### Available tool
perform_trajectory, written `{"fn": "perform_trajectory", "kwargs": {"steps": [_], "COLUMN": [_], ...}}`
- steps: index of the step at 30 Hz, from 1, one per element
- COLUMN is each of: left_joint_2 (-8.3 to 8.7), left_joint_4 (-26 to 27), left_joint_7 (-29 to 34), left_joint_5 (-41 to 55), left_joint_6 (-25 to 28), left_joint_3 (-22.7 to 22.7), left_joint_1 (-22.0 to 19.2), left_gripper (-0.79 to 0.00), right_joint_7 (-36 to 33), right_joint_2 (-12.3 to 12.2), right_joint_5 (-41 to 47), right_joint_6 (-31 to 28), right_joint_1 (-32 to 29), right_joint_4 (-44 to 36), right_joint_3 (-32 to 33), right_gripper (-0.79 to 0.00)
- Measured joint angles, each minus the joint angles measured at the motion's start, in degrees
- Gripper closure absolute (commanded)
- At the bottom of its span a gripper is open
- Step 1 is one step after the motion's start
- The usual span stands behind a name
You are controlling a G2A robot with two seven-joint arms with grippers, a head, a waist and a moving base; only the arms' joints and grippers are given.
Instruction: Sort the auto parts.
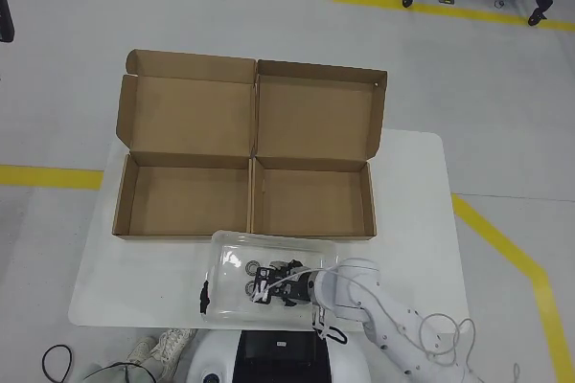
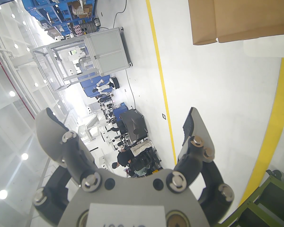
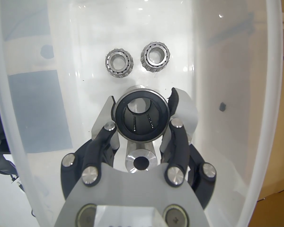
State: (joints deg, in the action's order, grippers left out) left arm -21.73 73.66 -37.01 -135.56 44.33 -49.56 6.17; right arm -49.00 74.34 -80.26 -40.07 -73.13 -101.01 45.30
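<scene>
A clear plastic tray [image 1: 225, 251] stands at the table's near edge, and my right gripper [image 1: 268, 285] is down inside it. In the right wrist view the gripper [image 3: 142, 102] is shut on a linear bearing [image 3: 142, 119], a steel cylinder with black ends seen end-on; one finger presses each side. Two tapered roller bearings [image 3: 119, 63] [image 3: 155, 57] lie side by side on the tray floor just past the fingertips. A plain metal sleeve [image 3: 140, 161] lies under the held bearing, close to the wrist. My left gripper [image 2: 119, 114] is open and empty, off the table, pointing out at the room.
Two open cardboard boxes [image 1: 182, 201] [image 1: 311, 201] sit side by side behind the tray, flaps folded back, both empty. A small black piece [image 1: 203, 299] hangs at the tray's left end. The tray walls [image 3: 262, 95] rise close on both sides of the right gripper.
</scene>
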Motion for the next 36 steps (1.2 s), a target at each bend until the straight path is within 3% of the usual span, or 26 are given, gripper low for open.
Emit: {"fn": "perform_trajectory", "kwargs": {"steps": [8, 22, 29, 36], "left_joint_2": [0.00, 0.00, 0.00, 0.00], "left_joint_4": [0.00, 0.00, 0.00, 0.00], "left_joint_7": [0.00, 0.00, 0.00, 0.00], "left_joint_5": [0.00, 0.00, 0.00, 0.00], "left_joint_6": [0.00, 0.00, 0.00, 0.00], "left_joint_3": [0.00, 0.00, 0.00, 0.00], "left_joint_1": [0.00, 0.00, 0.00, 0.00], "left_gripper": [-0.785, -0.785, -0.785, -0.785], "right_joint_7": [2.71, 18.97, 27.06, 25.05], "right_joint_2": [-0.33, -1.96, -2.09, -1.43], "right_joint_5": [1.69, 3.15, 3.94, 7.51], "right_joint_6": [-0.44, -1.66, -1.54, -1.37], "right_joint_1": [0.45, -2.87, -1.64, 4.53], "right_joint_4": [-1.03, -6.91, -7.93, -9.19], "right_joint_3": [0.41, 4.92, 5.78, 5.46], "right_gripper": [0.000, 0.000, 0.000, 0.000]}}
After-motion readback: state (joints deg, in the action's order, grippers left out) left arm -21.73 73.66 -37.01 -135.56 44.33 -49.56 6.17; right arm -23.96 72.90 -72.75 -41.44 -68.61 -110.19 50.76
